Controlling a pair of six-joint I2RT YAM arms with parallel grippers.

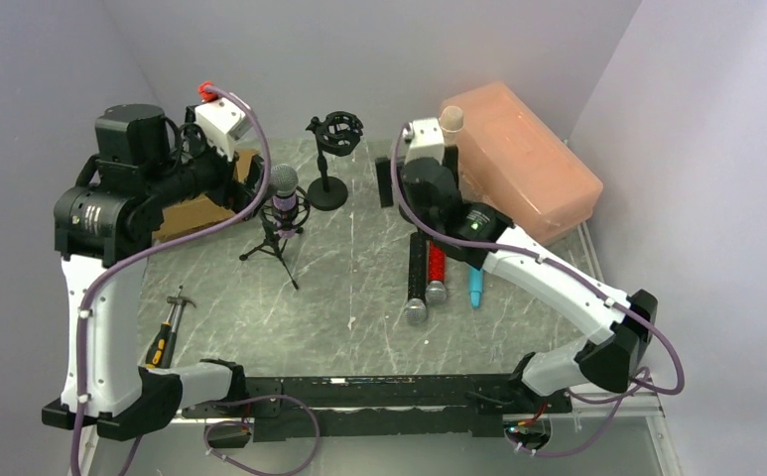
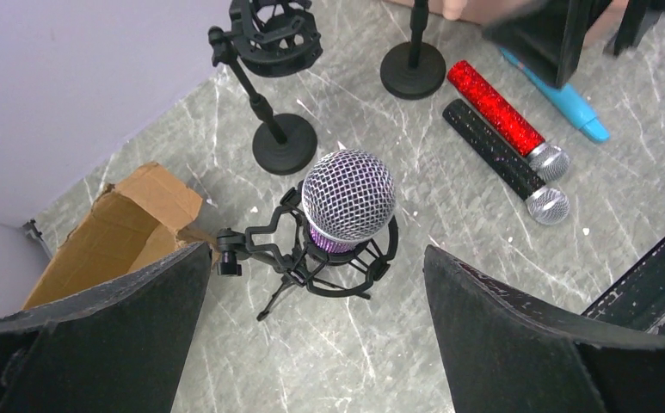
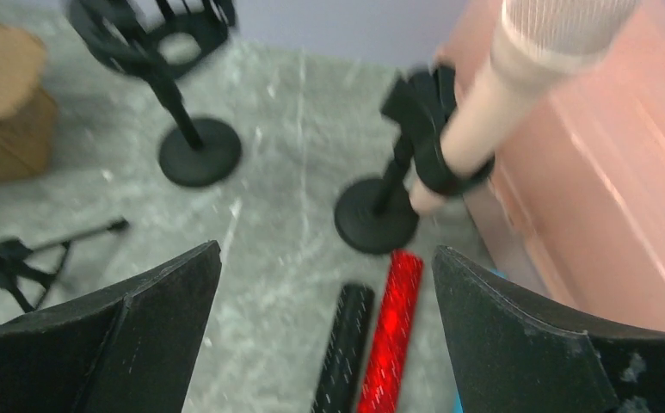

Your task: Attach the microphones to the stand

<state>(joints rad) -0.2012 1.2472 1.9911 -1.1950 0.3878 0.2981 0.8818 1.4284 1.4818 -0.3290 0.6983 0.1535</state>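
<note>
Left tool [image 2: 316,258] and right tool [image 3: 324,249] both spread, holding nothing; purple microphone [image 2: 347,194] seated in tripod cradle [image 2: 260,245]; peach microphone [image 3: 501,95] clipped in stand [image 3: 376,215] beside far-right pink box [image 1: 528,159].

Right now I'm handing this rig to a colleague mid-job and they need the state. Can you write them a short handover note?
Left gripper: open, empty, above the glittery purple microphone with silver mesh head.
Right gripper: open, empty, facing the peach-beige microphone.
Done: the purple one sits in the black tripod shock mount; the peach one is clipped in a black round-base stand.
Left: the glittery red microphone, plain black microphone and light blue microphone lie flat on the grey marbled table. Only one empty black shock-mount stand is visible.
</note>
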